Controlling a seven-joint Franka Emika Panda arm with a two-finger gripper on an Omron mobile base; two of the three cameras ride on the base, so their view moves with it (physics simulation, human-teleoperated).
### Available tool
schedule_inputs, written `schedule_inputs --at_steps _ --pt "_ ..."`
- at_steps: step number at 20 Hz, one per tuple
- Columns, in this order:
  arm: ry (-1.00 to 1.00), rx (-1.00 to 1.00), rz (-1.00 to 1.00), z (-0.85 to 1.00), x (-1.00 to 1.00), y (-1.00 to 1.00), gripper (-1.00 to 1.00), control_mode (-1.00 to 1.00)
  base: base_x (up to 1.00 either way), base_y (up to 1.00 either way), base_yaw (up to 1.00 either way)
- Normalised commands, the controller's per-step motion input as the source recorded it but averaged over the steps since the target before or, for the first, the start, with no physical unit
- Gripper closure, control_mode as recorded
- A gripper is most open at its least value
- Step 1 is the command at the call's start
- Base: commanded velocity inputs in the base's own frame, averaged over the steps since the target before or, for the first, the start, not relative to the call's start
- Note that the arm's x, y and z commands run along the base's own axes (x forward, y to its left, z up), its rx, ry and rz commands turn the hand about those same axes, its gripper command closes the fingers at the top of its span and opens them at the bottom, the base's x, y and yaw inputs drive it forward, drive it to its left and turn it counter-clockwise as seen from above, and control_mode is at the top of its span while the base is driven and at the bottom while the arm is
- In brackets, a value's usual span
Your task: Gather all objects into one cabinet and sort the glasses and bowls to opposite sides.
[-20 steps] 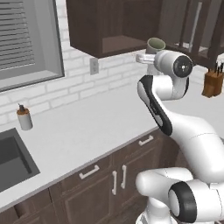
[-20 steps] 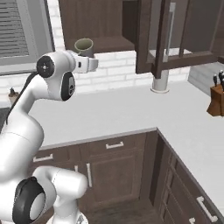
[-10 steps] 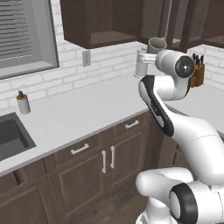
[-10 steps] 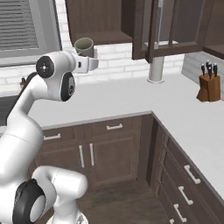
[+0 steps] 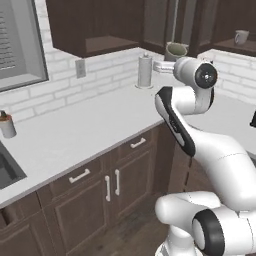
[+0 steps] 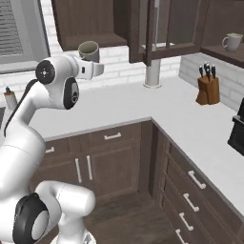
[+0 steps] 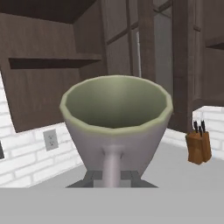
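**Mug held aloft near the cabinet**

I see my gripper (image 7: 112, 177) clamped on a pale mug (image 7: 116, 127), upright, above the worktop (image 5: 90, 120). Beyond it the cabinet (image 6: 164, 24) door hangs ajar. Farther right, another cup (image 6: 232, 41) sits on a shelf.

A pale grey-beige tapered mug (image 7: 116, 127) stands upright and close, open mouth up, before the dark brown wooden wall cabinet (image 7: 48, 65), with a brown wooden knife block (image 7: 198, 147) on the pale counter (image 7: 175, 168) at right.
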Motion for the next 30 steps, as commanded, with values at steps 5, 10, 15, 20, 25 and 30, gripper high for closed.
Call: schedule_inputs --at_steps 5,10,15,20,25,30 --pt "0.0 0.0 0.0 0.0 0.0 0.0 1.0 1.0 0.0 0.0 -0.06" --pt "0.0 0.0 0.0 0.0 0.0 0.0 1.0 1.0 0.0 0.0 -0.14" --pt "0.0 0.0 0.0 0.0 0.0 0.0 1.0 1.0 -0.03 -0.03 -0.46" --pt "0.0 0.0 0.0 0.0 0.0 0.0 1.0 1.0 0.0 0.0 -0.45" --pt "0.0 0.0 0.0 0.0 0.0 0.0 1.0 1.0 0.0 -0.03 -0.43" --pt "0.0 0.0 0.0 0.0 0.0 0.0 1.0 1.0 0.0 -0.17 -0.45"
